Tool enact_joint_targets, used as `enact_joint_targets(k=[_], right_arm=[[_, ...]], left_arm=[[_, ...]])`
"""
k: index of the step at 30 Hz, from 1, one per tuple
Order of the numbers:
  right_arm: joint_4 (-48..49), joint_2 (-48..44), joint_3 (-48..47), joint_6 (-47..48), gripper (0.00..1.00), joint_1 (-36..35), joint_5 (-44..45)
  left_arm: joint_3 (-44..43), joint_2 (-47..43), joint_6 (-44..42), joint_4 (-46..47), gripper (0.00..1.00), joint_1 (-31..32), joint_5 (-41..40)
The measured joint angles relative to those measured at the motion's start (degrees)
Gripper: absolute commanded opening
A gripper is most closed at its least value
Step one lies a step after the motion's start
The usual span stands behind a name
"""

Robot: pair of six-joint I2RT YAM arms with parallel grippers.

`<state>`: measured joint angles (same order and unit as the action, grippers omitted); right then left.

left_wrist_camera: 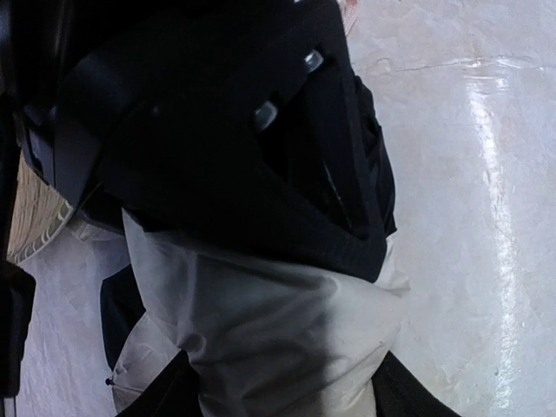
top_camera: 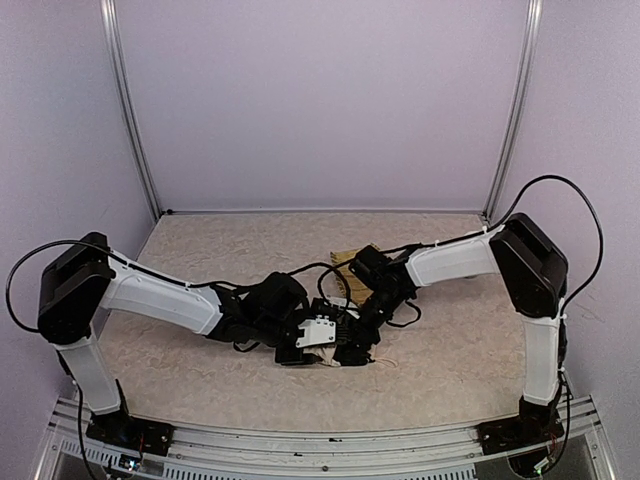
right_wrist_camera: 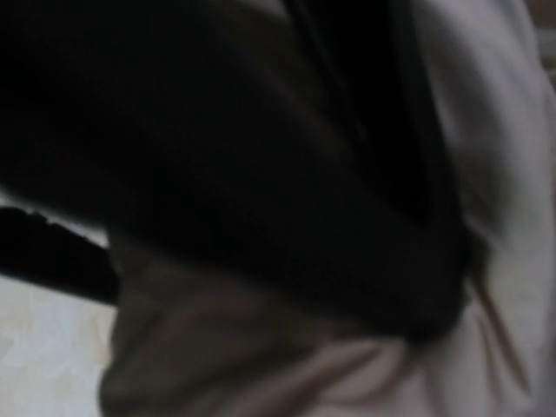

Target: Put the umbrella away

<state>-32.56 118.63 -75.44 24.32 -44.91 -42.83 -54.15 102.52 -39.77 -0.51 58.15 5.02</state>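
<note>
Here, umbrella (left_wrist_camera: 261, 330) bunched, inside left gripper (left_wrist_camera: 282, 391)

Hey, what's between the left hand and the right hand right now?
The umbrella, its cream fabric bunched, fills that gap; the left wrist view shows it best.

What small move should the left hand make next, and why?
Probably close the left hand on the umbrella: its cream fabric sits bunched between the two fingers, which look spread apart, so a firm pinch seems needed before anything moves.
</note>
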Motion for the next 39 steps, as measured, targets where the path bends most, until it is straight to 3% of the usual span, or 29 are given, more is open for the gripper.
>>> enact_joint_targets(k=[3, 11, 24, 29, 34, 39], right_arm=[[0.3, -0.4, 0.3, -0.7, 0.44, 0.1, 0.3], [4.8, -6.5, 6.5, -2.7, 0.58, 0.5, 4.9], [22.0, -33.3, 27.6, -7.4, 0.58, 1.2, 21.9], [28.4, -39.5, 33.4, -4.0, 0.63, -6.3, 28.9], [32.8, -38.8, 36.0, 1.9, 0.71, -15.6, 36.6], [33.7, -30.6, 33.2, 6.2, 0.81, -17.4, 45.2]], left_arm=[[-2.6, 1.3, 0.2, -2.7, 0.41, 0.0, -0.1], [-7.9, 4.2, 2.1, -7.3, 0.32, -0.9, 4.1], [-19.3, 11.1, 7.1, -19.3, 0.3, -6.1, 18.0], [-22.8, 13.9, 8.9, -22.7, 0.32, -8.4, 24.0], [-24.7, 16.0, 10.0, -25.0, 0.33, -10.2, 28.9], [-25.4, 16.7, 10.3, -27.1, 0.33, -10.7, 31.7]])
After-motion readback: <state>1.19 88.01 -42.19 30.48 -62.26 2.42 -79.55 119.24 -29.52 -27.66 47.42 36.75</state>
